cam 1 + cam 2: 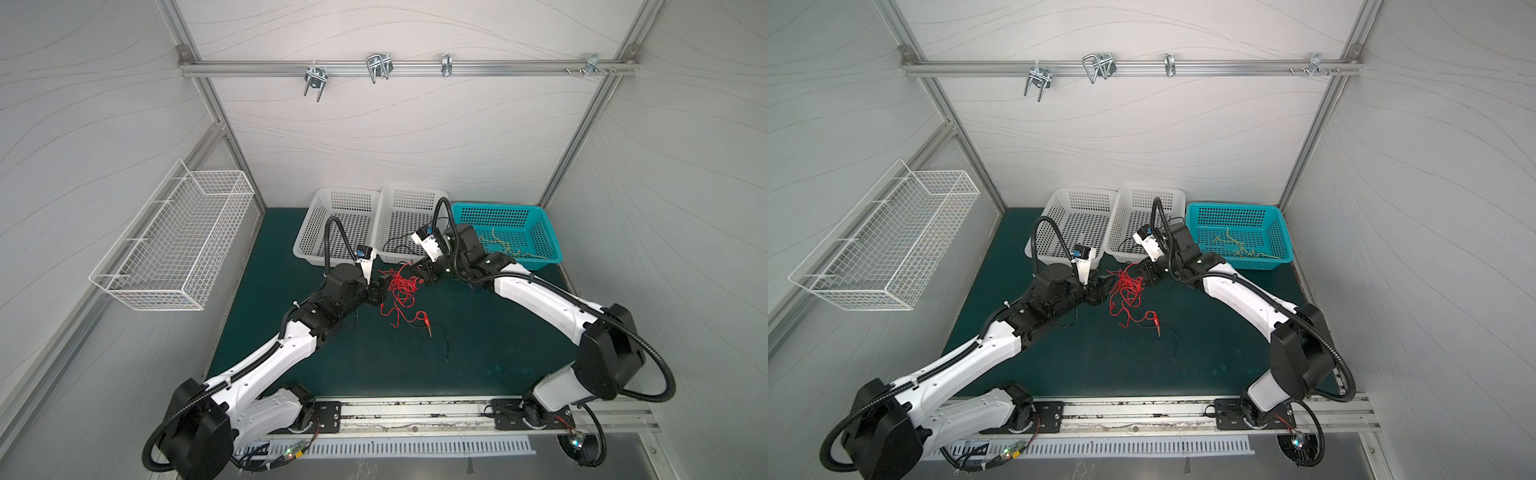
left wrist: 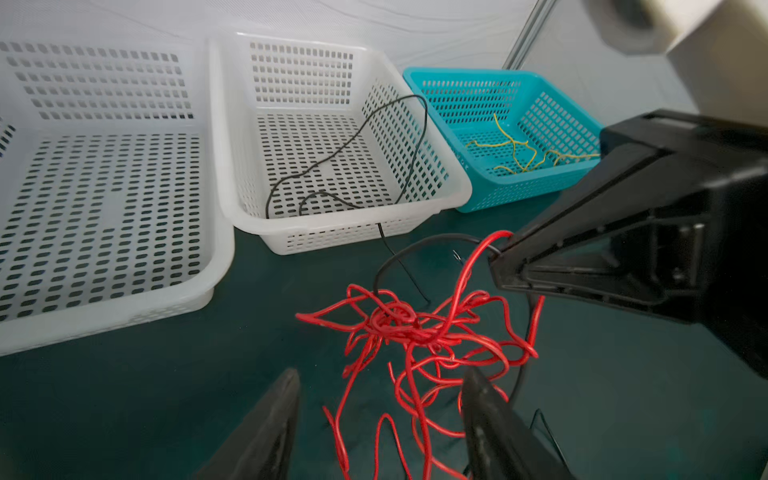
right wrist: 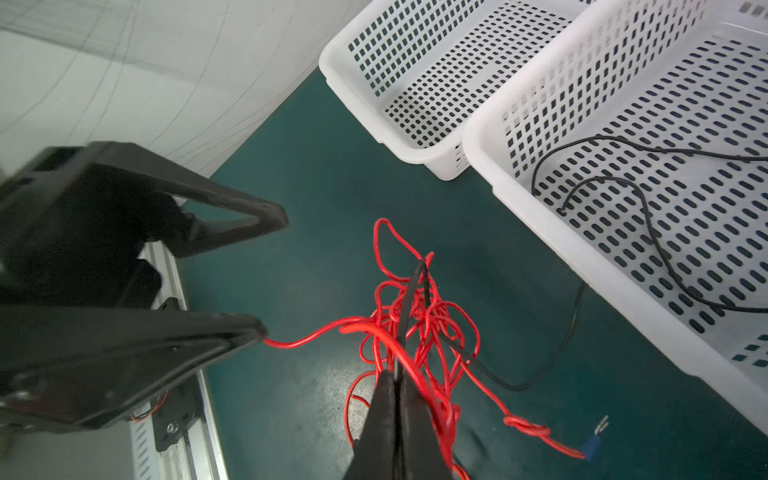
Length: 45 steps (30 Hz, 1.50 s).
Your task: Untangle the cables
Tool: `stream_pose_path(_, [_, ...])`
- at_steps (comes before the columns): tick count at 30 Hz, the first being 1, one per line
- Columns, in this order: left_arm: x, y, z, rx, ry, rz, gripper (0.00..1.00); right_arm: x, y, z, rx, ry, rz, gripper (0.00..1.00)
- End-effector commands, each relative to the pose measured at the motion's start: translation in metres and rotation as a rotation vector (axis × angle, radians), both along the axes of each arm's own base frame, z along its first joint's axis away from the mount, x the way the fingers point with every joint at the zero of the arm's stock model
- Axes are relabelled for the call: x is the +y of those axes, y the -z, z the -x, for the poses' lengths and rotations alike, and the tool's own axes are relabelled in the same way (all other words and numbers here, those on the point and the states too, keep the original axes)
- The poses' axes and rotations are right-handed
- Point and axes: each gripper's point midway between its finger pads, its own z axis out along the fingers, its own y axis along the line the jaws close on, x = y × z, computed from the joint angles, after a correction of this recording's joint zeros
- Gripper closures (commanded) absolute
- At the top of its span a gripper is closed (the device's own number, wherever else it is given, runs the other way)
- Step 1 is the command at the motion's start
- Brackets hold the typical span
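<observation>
On the green tabletop [image 1: 478,332] before three baskets, light, limp red cables [image 1: 401,286] hang snarled between the spread left gripper [image 2: 380,419] and the right gripper [image 3: 400,399], which pinches strands; hold near the knot.

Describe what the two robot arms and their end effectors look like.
Both arms have white link shells with black joint housings, and black ribbed conduit loops along them. The left end effector and right end effector are black with tapering wedge-shaped fingers. White camera modules sit at the wrists.

Green mat [image 1: 478,357] carries three baskets [image 1: 332,224], red cable [image 1: 405,316]
</observation>
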Motion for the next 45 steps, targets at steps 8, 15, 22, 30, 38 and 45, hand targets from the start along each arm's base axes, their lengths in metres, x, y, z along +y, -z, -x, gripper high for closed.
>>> stream_pose_path(8, [-0.037, -0.026, -0.019, -0.076, 0.096, 0.020, 0.40, 0.018, -0.018, 0.011, -0.001, -0.075, -0.076, 1.00])
stream_pose_path(15, [-0.035, -0.021, -0.026, -0.078, 0.065, 0.004, 0.66, 0.020, -0.016, 0.012, 0.009, -0.079, -0.074, 1.00])
stream_pose_path(22, [-0.021, -0.019, -0.035, -0.093, -0.025, -0.033, 1.00, 0.014, 0.000, 0.014, 0.025, -0.065, -0.002, 1.00])
stream_pose_path(30, [0.005, 0.000, -0.056, -0.018, -0.195, -0.116, 1.00, 0.006, 0.007, 0.036, 0.014, -0.132, 0.035, 1.00])
stream_pose_path(38, [0.020, 0.050, -0.064, 0.175, -0.285, -0.199, 1.00, -0.015, -0.022, 0.039, -0.129, -0.086, 0.003, 1.00])
stream_pose_path(45, [0.027, 0.084, -0.052, 0.252, -0.306, -0.222, 1.00, -0.054, -0.089, 0.026, -0.309, 0.074, -0.156, 1.00])
